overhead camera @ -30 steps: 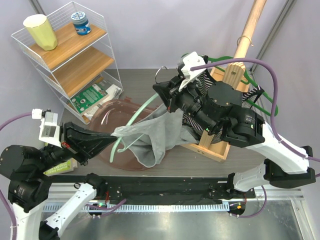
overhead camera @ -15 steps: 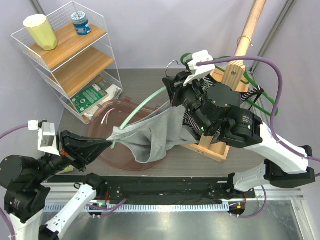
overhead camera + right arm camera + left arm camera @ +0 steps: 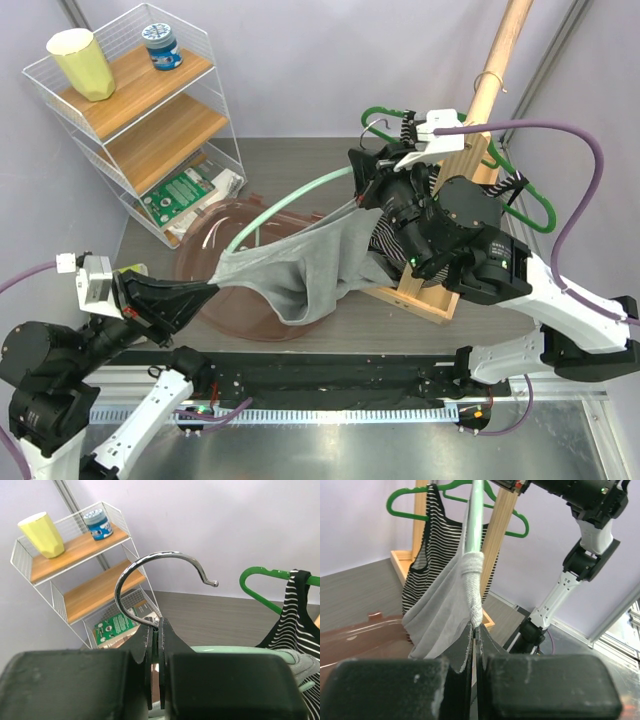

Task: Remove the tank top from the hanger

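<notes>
Strap removal: my left gripper (image 3: 474, 630) is pinching the tank top (image 3: 445, 600), my right gripper (image 3: 154, 625) clamping the hanger (image 3: 476, 515); I'm judging it needs pulling past the arm's tip.

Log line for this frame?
left gripper shut on tank top | right gripper shut on hanger | strap around hanger arm

Wooden pole (image 3: 506, 45), upper end past the top edge — striped top (image 3: 383, 245) mostly behind the right arm (image 3: 470, 235).
</notes>
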Controlling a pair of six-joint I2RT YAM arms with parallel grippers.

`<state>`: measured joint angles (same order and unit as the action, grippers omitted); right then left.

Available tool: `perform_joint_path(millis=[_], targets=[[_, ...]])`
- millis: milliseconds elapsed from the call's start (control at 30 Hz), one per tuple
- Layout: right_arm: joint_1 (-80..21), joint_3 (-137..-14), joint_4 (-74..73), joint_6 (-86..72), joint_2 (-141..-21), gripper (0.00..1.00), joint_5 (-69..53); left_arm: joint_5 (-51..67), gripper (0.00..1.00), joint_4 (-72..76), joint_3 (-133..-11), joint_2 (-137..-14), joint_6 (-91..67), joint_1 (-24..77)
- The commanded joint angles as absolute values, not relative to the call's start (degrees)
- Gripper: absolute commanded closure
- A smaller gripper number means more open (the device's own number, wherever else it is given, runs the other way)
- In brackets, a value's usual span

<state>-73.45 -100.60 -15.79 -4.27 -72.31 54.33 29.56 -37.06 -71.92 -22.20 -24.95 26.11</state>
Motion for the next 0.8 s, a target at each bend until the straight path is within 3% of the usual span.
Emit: perform_joint_path(millis=[0, 367, 767], targets=[[-73.4, -101.7, -8.3, -5.0, -70.3, 0.99, 58.1, 24.6, 1.00, -38.1, -71.3, -18.6, -24.3, 26.1], [-73.4, -103.5, -8.1, -8.3, -71.9, 0.99, 55.2, 23.9, 1.00, -37.2, -66.9, -16.5, -26.5, 26.0], [-73.4, -110.2, -11.8, -1.7, -76.0, 0.99, 53.4, 15.8, 1.00, -44.2, -63.5, -10.6, -28.8, 26.0]])
